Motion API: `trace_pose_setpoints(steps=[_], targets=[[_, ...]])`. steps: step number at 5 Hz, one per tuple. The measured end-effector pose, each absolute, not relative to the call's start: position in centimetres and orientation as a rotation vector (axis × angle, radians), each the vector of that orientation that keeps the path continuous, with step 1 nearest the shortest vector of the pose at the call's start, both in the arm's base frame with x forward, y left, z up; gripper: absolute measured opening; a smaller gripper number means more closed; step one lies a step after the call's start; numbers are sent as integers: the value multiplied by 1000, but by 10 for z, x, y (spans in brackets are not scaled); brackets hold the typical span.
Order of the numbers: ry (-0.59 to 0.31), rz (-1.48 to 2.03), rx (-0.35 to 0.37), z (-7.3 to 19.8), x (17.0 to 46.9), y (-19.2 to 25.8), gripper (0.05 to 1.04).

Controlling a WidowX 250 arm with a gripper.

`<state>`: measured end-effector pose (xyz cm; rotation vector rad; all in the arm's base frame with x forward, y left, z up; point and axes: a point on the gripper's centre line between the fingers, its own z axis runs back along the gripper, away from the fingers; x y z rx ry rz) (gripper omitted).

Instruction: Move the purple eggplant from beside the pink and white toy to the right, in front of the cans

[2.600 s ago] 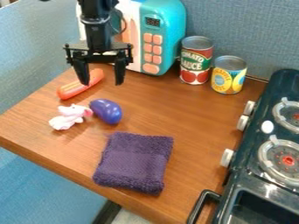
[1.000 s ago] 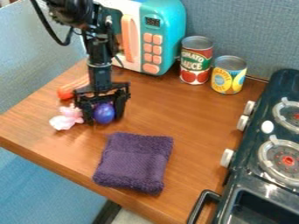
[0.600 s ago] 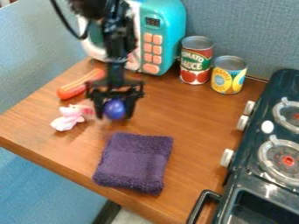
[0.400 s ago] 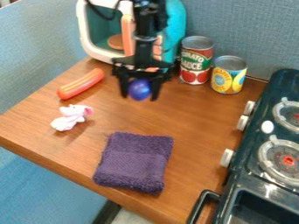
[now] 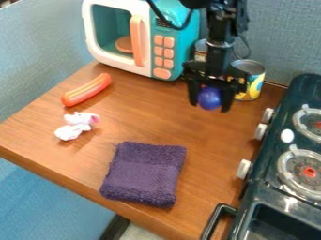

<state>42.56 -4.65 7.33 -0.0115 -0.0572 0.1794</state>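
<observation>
My gripper (image 5: 209, 104) hangs over the back right part of the wooden table, in front of the two cans. It is shut on a glossy blue-purple egg-shaped object (image 5: 209, 98), which is held up between the two fingers. The tomato can (image 5: 201, 49) is mostly hidden behind the arm. To the gripper's right stands the yellow-labelled can (image 5: 251, 79), partly covered by it.
A toy microwave (image 5: 150, 47) stands at the back. On the left lie a hot dog (image 5: 87, 90) and a white-and-pink plush toy (image 5: 76, 125). A folded purple towel (image 5: 144, 174) is near the front edge. The dark toy stove (image 5: 287, 154) borders the right side.
The gripper came down beside the plush toy, took hold of the blue-purple object, lifted it and carried it right to the cans. The hot dog, plush toy and towel look unmoved.
</observation>
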Motion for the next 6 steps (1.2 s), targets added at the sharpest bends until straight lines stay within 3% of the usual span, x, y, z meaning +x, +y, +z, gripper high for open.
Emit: trace_pose_setpoints(steps=[2,5,6], targets=[[24,139,-26,46,418,-66,857],[120,147,4,21,402,-57,855],[132,142,-21,20,406,-57,916]])
